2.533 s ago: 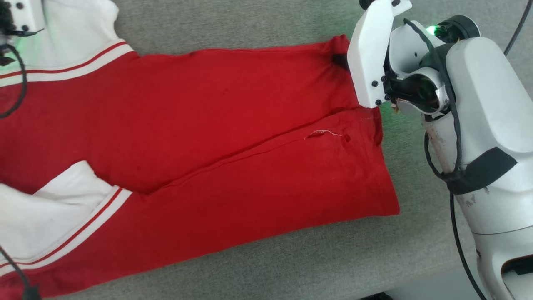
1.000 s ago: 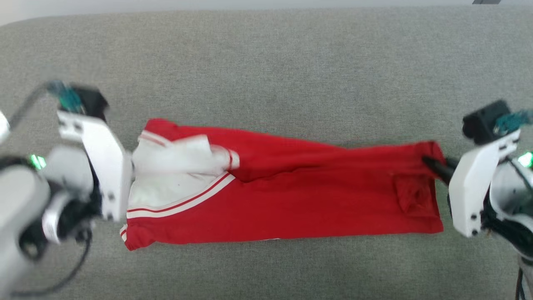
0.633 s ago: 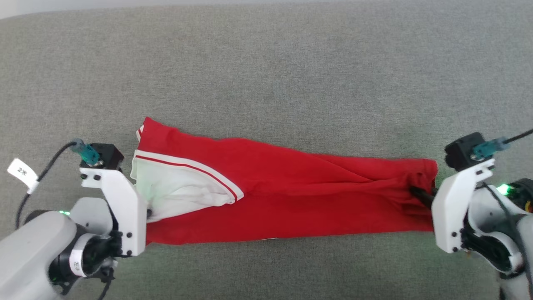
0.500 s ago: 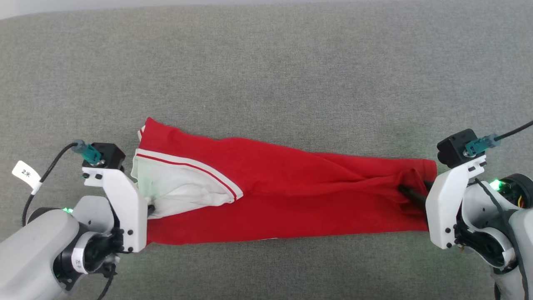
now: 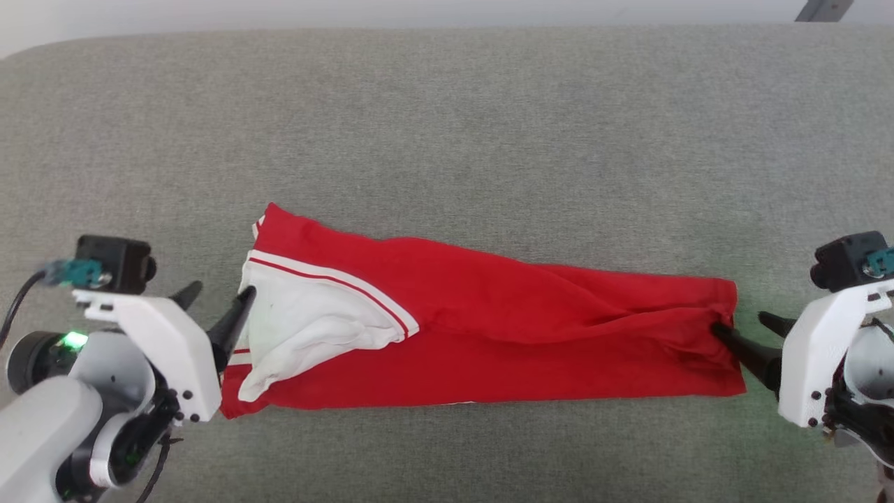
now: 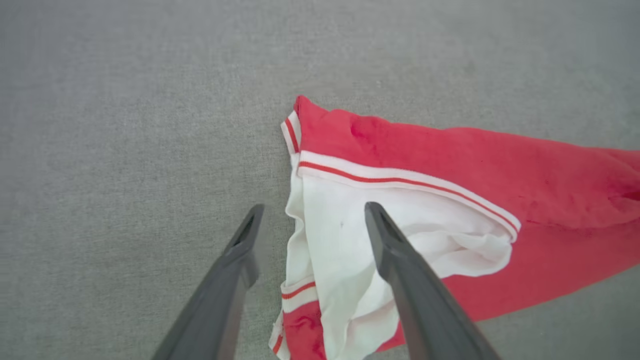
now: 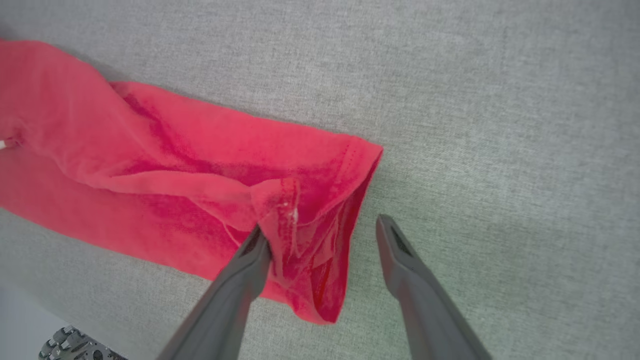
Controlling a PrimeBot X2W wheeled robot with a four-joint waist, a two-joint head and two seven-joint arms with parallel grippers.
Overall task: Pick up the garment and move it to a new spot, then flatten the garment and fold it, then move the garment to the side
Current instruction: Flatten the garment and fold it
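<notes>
In the head view the garment [image 5: 524,328] lies as a long folded strip on the grey surface [image 5: 447,105], its long axis running left to right. The left gripper [image 5: 222,292] is at the white-sleeve end and the right gripper [image 5: 740,323] at the hem end, both equally near. In the left wrist view the fingers [image 6: 400,265] stand apart, grasping nothing, and the sleeve edge lies between them. In the right wrist view the fingers [image 7: 235,285] are also spread and released; one touches the bunched hem. No writing can be read.
</notes>
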